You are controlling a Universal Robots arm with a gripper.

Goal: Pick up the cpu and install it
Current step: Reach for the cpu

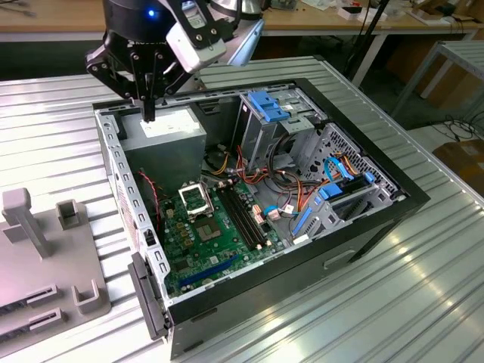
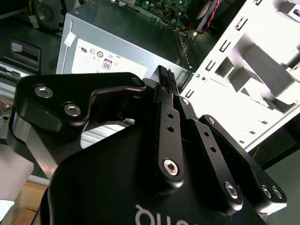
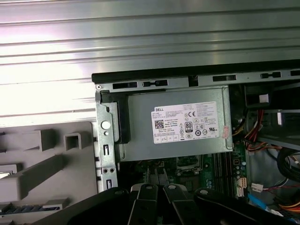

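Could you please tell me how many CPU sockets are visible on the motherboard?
1. The socket sits on the motherboard, near the power supply, on the exterior view's left of the memory slots. The drive cage may hide part of the board.

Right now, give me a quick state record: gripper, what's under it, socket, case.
gripper: shut, nothing seen between its fingers
position: above the power supply, in the case's corner at the exterior view's upper left
socket: silver frame on the motherboard, away from the gripper
case: lying open on the ribbed metal table
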